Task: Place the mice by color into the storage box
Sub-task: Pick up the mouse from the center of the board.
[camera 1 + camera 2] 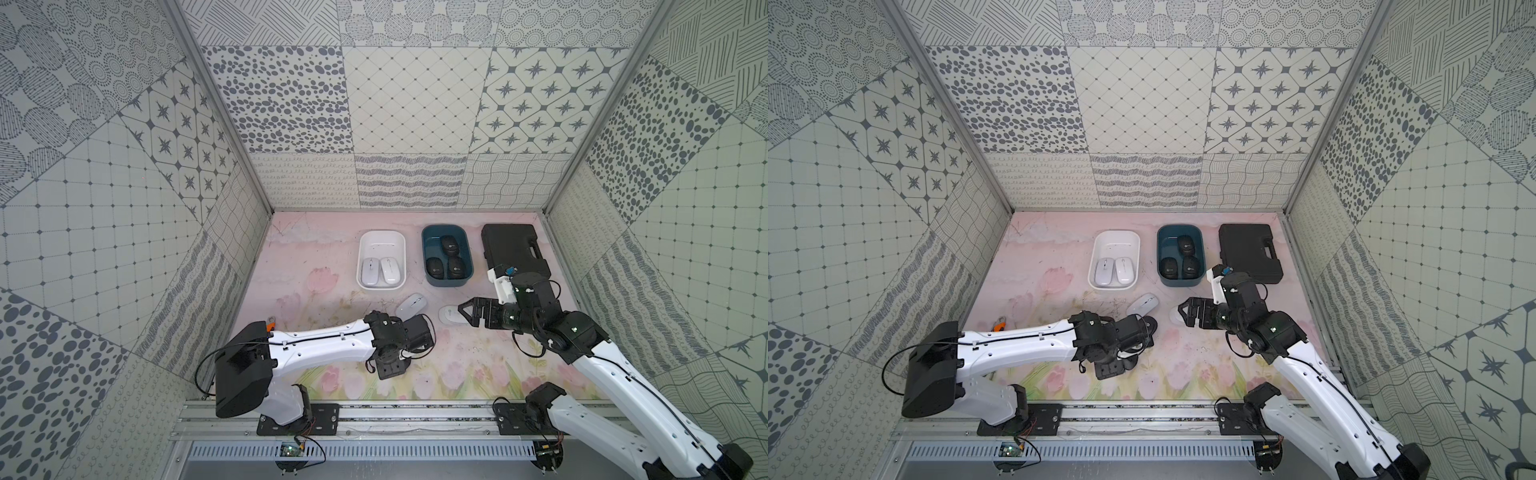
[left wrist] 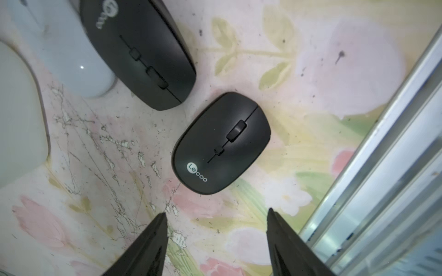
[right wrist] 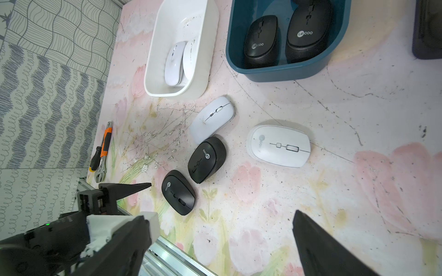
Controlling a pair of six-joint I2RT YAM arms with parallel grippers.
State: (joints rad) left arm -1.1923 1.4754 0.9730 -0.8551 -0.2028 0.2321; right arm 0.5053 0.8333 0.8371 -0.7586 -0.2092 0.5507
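Two white mice (image 1: pixel 410 305) (image 1: pixel 448 314) and two black mice (image 3: pixel 207 159) (image 3: pixel 178 191) lie loose on the mat. The white storage box (image 1: pixel 381 237) holds two white mice (image 1: pixel 380 270). Beside it, the teal storage box (image 1: pixel 428 239) holds three black mice (image 1: pixel 446 259). My left gripper (image 2: pixel 217 212) hangs open just short of one black mouse (image 2: pixel 221 143), nothing between its fingers. The other black mouse (image 2: pixel 141 52) touches a white one (image 2: pixel 69 55). My right gripper (image 1: pixel 462 309) is open and empty, its tips next to the right-hand loose white mouse (image 3: pixel 278 145).
A black hard case (image 1: pixel 513 249) sits at the back right, close to my right arm's wrist. An orange-handled wrench and a screwdriver (image 3: pixel 102 153) lie near the left wall. An aluminium rail (image 1: pixel 374 415) runs along the front edge. Patterned walls close in three sides.
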